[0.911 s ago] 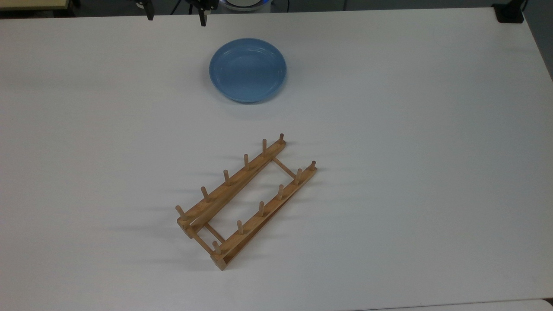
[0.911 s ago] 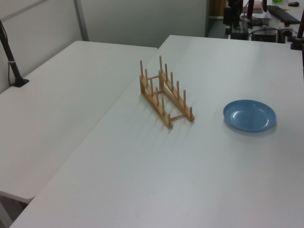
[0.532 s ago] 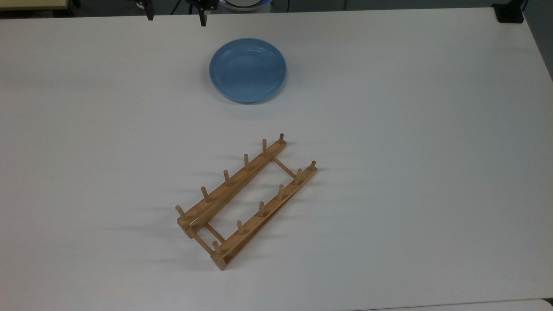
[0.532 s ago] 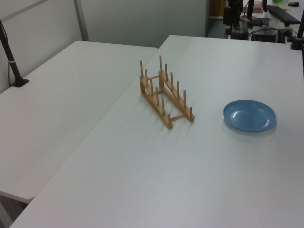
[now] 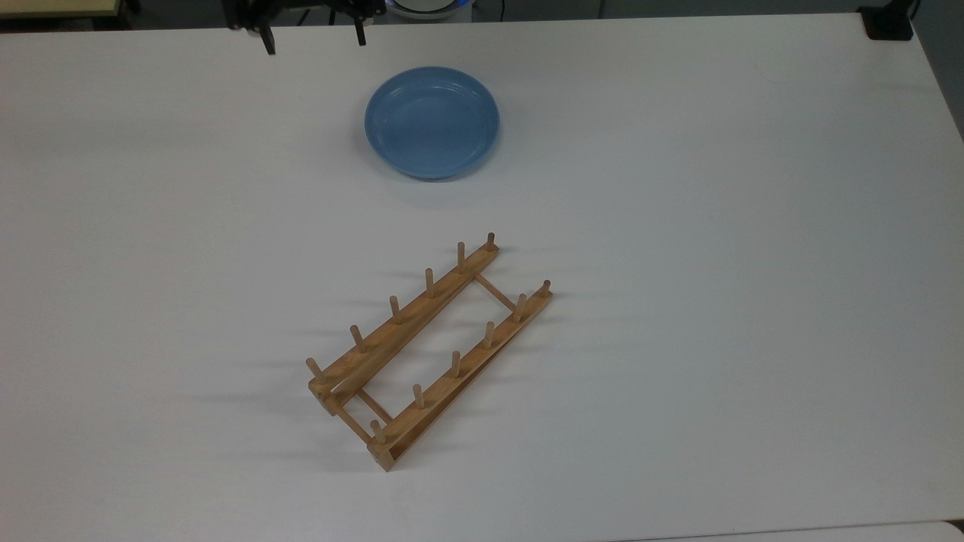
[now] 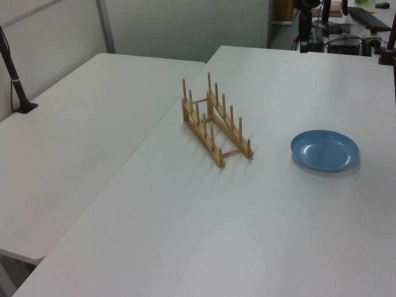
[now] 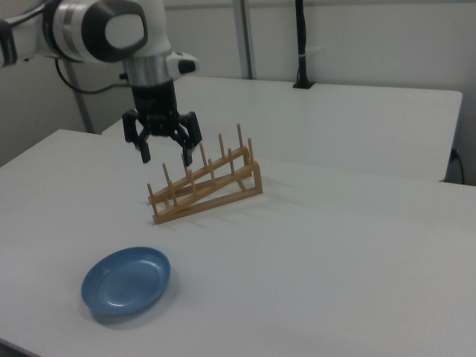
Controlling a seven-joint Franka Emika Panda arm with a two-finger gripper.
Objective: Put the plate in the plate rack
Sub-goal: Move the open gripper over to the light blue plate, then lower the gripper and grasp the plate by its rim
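On the white table (image 5: 715, 263), the plate rack (image 5: 429, 350) lies slantwise at centre. At 12 o'clock beyond it, in the top view, the plate (image 5: 431, 122) rests flat. Farther, at 11 o'clock, the claw (image 5: 312, 41) hangs spread and empty.

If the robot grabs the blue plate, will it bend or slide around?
The plate looks hard and glossy, so it probably stays stiff but may slip between the open gripper fingers. It lies flat on the smooth table, so a push would likely slide it, not tip it. Its raised rim gives an edge to pinch.
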